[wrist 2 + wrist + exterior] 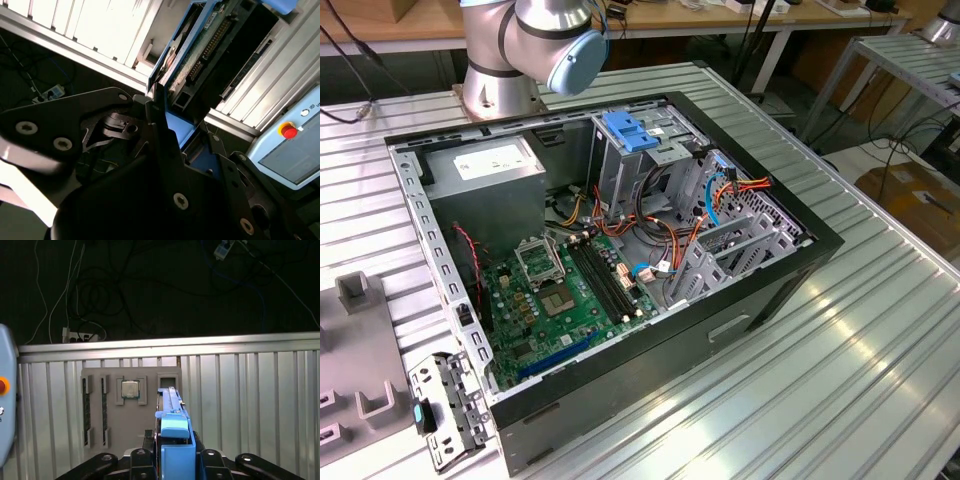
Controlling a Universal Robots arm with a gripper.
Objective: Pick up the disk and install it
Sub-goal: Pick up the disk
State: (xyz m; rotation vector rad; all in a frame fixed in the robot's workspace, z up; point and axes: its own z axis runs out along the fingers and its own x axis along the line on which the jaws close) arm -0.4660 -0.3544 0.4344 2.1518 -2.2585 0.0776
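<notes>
**End effector gripping the disk; install not yet done**

End effector point(177, 127) is looming closest in the second wrist view, its black linkage spreading across the foreground. The jaws are sitting narrow, pinching the disk point(200, 47) from both sides at its blue rails. I am judging this a firm hold on the disk and on nothing else.

The disk is showing its circuit-board face and connector in that view and reaching out past the fingertips. A teach pendant point(290, 150) is lying off to one side.

In the first wrist view the disk is presenting edge-on, with its blue rail running straight out from between the fingers. It is lying over a grey tray point(130, 425) that is resting on the ribbed desk point(250, 405). A processor chip point(130, 389) is sitting in a tray pocket just beside the rail. The disk's far end is clear of the tray.

In the exterior view the open computer case point(720, 330) is lying on its side on the desk. The drive cage point(620, 170) with its blue handle point(625, 130) is standing inside.

Progress, as a judgement: the grasp is looking made, and so is the lift. The disk is looking well apart from the case, so the whole install is remaining.
</notes>
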